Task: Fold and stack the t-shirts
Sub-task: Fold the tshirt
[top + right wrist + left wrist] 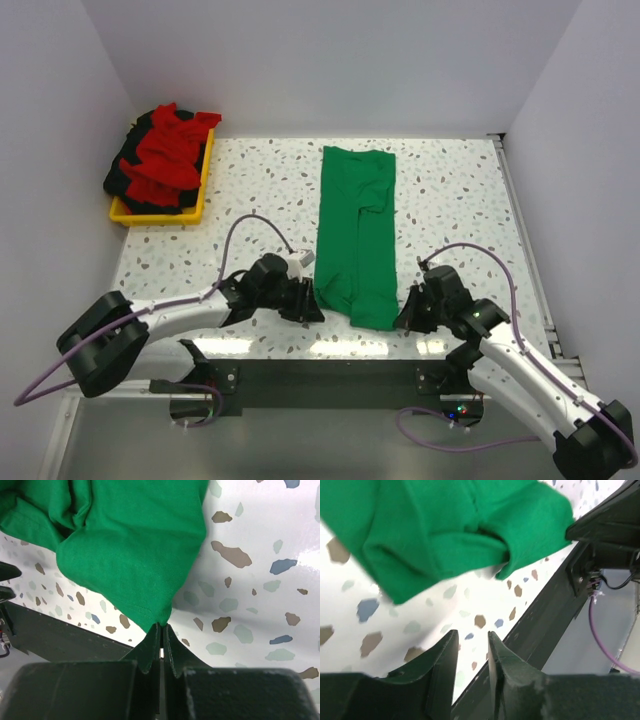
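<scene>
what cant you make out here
Top view: garment count in the yellow plastic tray; the red and black cloth pile overlaps itself.
Top view: whether the left gripper is open; fingers too small.
Wrist views: far end of the folded green t-shirt, cut off by frame edges.

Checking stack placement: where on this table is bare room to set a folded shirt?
Bare speckled tabletop lies right of the long green t-shirt, and between it and the yellow plastic tray of red and black shirts. The near edge is crowded: left claw and right claw flank the hem.
</scene>
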